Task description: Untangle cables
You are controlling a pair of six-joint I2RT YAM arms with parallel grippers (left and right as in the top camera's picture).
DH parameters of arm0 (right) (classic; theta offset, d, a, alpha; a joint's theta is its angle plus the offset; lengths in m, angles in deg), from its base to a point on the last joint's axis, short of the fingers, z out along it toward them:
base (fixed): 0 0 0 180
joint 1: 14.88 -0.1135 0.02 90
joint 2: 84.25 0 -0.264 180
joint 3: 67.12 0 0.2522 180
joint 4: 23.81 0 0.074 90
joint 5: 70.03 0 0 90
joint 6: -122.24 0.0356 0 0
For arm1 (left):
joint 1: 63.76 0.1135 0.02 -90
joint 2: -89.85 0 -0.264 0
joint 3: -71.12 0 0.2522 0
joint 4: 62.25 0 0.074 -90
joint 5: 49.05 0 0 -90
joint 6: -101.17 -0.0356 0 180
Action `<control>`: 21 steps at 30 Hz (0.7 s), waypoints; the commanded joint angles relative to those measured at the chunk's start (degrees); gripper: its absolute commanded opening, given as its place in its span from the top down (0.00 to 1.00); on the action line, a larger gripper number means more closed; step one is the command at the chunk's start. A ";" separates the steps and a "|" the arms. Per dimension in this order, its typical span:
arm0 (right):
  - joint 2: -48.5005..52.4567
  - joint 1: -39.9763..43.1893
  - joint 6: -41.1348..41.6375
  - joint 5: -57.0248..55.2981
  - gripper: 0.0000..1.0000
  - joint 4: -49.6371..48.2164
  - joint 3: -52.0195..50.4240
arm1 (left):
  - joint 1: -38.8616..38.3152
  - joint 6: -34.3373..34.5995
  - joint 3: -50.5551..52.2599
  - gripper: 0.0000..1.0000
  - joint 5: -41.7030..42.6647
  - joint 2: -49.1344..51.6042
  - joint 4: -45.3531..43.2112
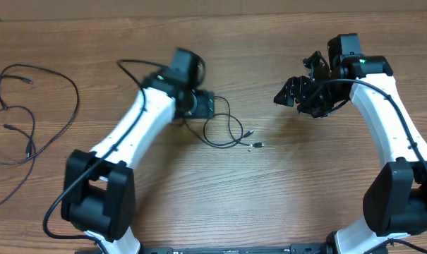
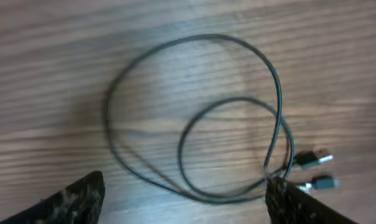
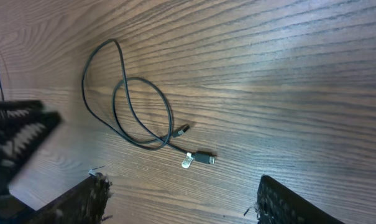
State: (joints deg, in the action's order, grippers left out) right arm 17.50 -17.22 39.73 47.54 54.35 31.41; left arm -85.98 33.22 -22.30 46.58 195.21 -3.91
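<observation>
Centre of table (image 1: 284, 204): coiled cable (image 1: 224, 128) just ahead of left gripper (image 2: 184, 186), two overlapping loops lying flat. Long axis runs roughly left–right in overhead view; both plugs (image 1: 255, 140) point toward robot's right. Left jaws spread, coil in view between them, nothing pinched. Right gripper (image 3: 183, 182) above table, well apart from coil, jaws spread, holding nothing. Loose cable bunch (image 1: 22, 113) sprawled at table's left edge, strands running out of frame. Bare wood on near and far sides of coil
</observation>
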 commanded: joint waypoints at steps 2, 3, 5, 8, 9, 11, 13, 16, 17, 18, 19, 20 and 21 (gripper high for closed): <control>-1.03 -0.15 -0.09 -0.59 0.25 0.46 1.33 | -2.64 8.17 4.13 0.24 -6.29 0.31 -2.16; -1.03 -0.15 -0.07 -0.59 0.25 0.46 1.33 | -2.95 12.72 5.18 0.29 -6.29 0.61 -1.88; -1.03 -0.15 -0.07 -0.57 0.25 0.48 1.33 | -3.85 17.77 6.73 0.31 -6.36 1.14 -1.79; -1.03 -0.17 -0.07 -0.57 0.25 0.48 1.33 | -5.84 20.87 8.22 0.36 -6.64 4.17 -3.08; -1.03 -0.15 -0.07 -0.57 0.25 0.48 1.33 | -6.45 21.44 8.26 0.41 -6.64 5.60 -3.43; -1.03 -0.15 -0.07 -0.57 0.25 0.48 1.33 | -6.86 22.88 8.26 0.45 -6.60 7.52 -3.91; -1.03 -0.17 -0.07 -0.57 0.25 0.68 1.33 | -7.06 23.43 8.26 0.48 -6.64 8.66 -3.93; -1.03 -0.15 -0.07 -0.57 0.25 0.87 1.33 | -7.08 23.43 8.26 0.54 -6.62 8.87 -3.54; -1.03 -0.15 -0.07 -0.57 0.25 0.87 1.33 | -7.08 23.43 8.31 0.55 -6.73 9.03 -2.93; -1.03 -0.15 -0.07 -0.57 0.25 0.90 1.33 | -7.08 23.45 8.44 0.57 -7.34 9.38 -2.36; -1.03 -0.15 -0.07 -0.57 0.25 0.92 1.33 | -7.08 23.71 8.74 0.59 -7.85 9.77 -2.27; -1.03 -0.15 -0.07 -0.57 0.25 0.96 1.33 | -7.06 25.66 9.55 0.63 -8.92 10.78 -2.10; -1.03 -0.15 -0.07 -0.57 0.25 1.11 1.33 | -7.04 26.34 9.90 0.65 -9.01 11.72 -2.16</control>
State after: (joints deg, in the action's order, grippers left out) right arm 17.50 -17.22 39.75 47.54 55.47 31.41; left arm -92.99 56.23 -14.56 39.35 202.42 -6.51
